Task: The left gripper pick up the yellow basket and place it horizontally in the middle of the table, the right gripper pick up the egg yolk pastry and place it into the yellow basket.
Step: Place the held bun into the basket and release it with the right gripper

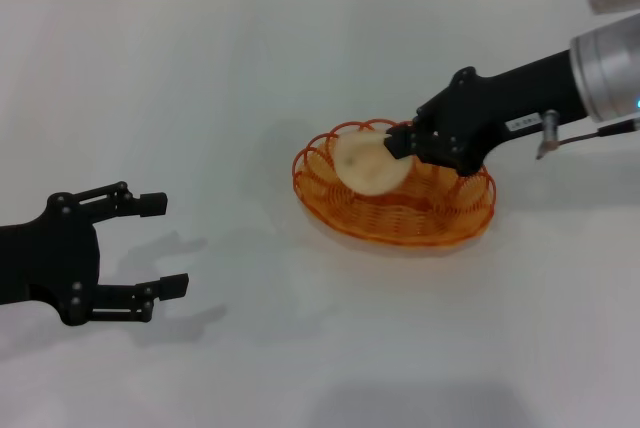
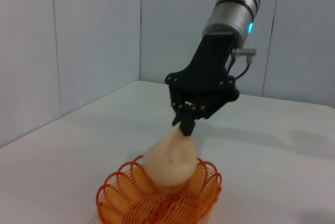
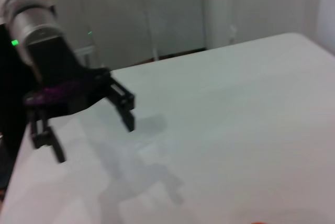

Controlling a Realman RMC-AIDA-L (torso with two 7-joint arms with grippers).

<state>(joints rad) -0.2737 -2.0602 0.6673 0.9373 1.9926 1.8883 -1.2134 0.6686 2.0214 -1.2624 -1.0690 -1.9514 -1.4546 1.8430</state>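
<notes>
Orange basket (image 1: 400, 210) already placed mid-worktop; right gripper (image 1: 398, 142) fingers clamp egg yolk pastry (image 1: 368, 163) just above it, release pending; left gripper (image 1: 160, 245) spread, empty.

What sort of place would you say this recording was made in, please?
Probably a robot test bench rather than a kitchen: a plain white matte table against bare pale walls, holding only an orange wire basket and a cream domed pastry gripped by the right gripper. The open left gripper waits aside.
</notes>
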